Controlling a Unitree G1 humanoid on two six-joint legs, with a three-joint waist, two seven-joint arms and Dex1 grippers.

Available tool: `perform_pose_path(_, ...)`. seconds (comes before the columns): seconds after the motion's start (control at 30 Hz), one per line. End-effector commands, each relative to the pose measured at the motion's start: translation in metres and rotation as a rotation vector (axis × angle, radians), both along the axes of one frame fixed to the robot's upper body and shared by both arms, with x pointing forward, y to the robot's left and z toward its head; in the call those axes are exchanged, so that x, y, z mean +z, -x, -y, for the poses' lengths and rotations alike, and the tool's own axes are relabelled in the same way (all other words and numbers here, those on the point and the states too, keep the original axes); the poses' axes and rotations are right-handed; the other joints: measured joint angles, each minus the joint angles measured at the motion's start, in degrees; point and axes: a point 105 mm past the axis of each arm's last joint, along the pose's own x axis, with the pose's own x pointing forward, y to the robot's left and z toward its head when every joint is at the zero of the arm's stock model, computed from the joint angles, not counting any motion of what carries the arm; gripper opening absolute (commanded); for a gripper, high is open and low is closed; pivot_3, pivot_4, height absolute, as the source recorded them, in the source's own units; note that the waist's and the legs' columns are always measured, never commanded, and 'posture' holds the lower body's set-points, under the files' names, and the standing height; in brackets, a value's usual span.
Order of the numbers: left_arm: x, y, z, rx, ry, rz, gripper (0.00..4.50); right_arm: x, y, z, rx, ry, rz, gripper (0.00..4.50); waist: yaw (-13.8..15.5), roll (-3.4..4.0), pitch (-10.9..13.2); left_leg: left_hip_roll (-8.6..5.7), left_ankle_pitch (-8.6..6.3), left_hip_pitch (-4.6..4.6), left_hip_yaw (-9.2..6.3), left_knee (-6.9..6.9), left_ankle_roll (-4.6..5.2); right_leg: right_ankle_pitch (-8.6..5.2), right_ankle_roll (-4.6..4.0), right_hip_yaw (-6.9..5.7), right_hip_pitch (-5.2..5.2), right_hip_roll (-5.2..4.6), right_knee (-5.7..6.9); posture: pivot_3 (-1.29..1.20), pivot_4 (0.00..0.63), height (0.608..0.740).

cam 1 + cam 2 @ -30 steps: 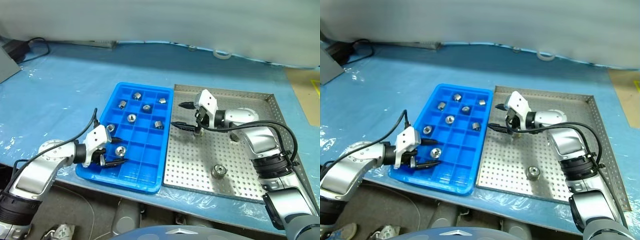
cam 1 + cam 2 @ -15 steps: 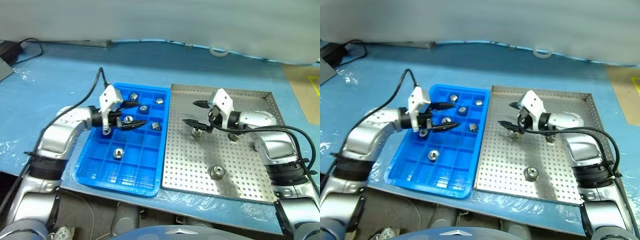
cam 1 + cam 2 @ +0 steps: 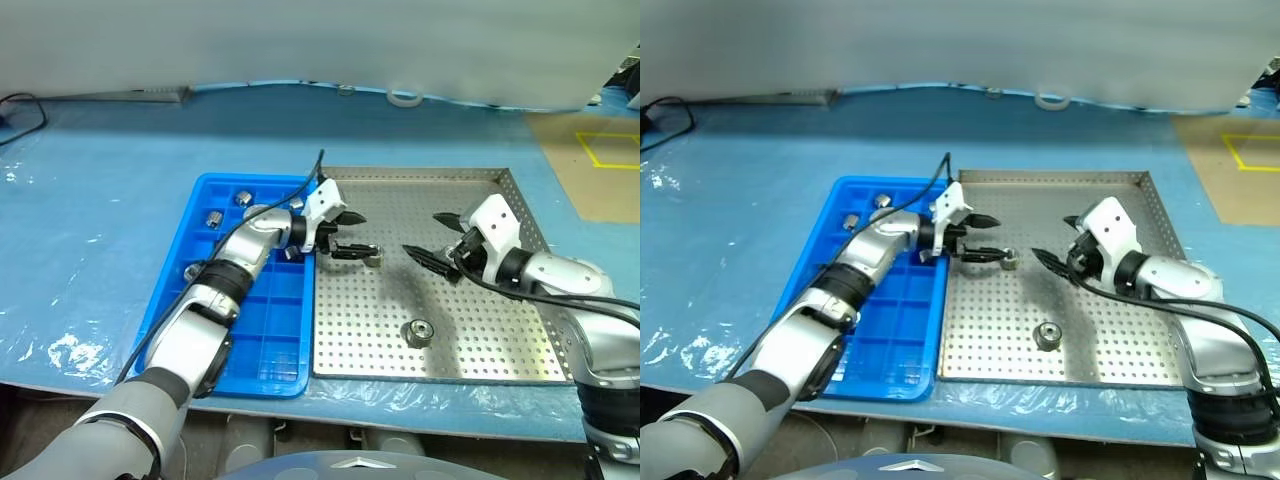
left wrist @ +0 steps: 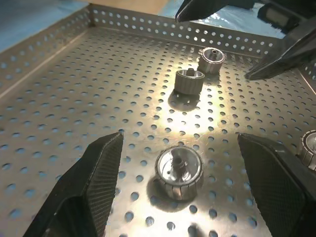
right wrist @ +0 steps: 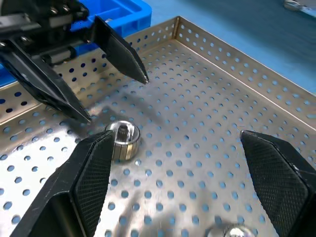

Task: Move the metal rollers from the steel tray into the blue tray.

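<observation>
Over the steel tray (image 3: 440,335), the left gripper (image 3: 362,234) has released fingers flanking a roller (image 3: 373,259); the right gripper (image 3: 430,240) is released nearby, facing it.

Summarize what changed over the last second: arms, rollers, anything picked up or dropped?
The left gripper swung from the near corner of the blue tray across it and now reaches over the steel tray, open fingers bracketing a metal roller that lies on the tray, not gripped. The right gripper drew back toward its own side, open and empty. Nothing grasped or released. The near roller and those in the blue tray appear unmoved.
</observation>
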Motion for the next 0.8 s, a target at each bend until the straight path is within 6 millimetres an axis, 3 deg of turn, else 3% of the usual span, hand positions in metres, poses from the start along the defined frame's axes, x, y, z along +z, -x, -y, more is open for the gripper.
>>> perform_pose_path(0.03, -0.002, -0.01, 0.006, 0.045, -0.049, 0.05, 3.91, 0.014, 0.008, 0.001, -0.028, 0.005, 0.058, 4.27, -0.6, 0.0, 0.0, 0.0, -0.01, 0.02, 0.0, 0.01, 0.02, 0.0, 0.0, 0.0, 0.04, 0.0, -0.03, -0.54, 0.15, 0.74)
perform_pose_path(0.27, -0.034, -0.013, 0.015, 0.105, -0.201, 0.009, 3.91, 0.014, 0.011, -0.001, -0.06, -0.005, 0.062, 4.27, -2.1, 0.01, 0.0, -0.01, -0.07, 0.04, 0.0, 0.07, 0.14, 0.0, 0.01, 0.0, 0.15, 0.0, -0.16, -0.56, 0.15, 0.74)
perform_pose_path(0.67, -0.052, -0.01, 0.014, 0.108, -0.307, -0.013, 3.91, 0.013, 0.01, -0.003, -0.072, -0.006, 0.065, 4.27, -2.3, 0.14, -0.1, -0.04, -0.2, 0.28, 0.01, 0.08, 0.35, 0.05, 0.09, 0.0, 0.58, -0.03, -0.59, -0.57, 0.15, 0.74)
perform_pose_path(0.8, -0.052, -0.007, 0.012, 0.076, -0.305, -0.013, 2.99, 0.013, 0.011, -0.003, -0.072, -0.007, 0.061, 4.27, -2.5, 0.15, -0.1, -0.04, -0.25, 0.35, 0.02, 0.07, 0.41, 0.06, 0.1, 0.0, 0.69, -0.03, -0.72, -0.57, 0.15, 0.74)
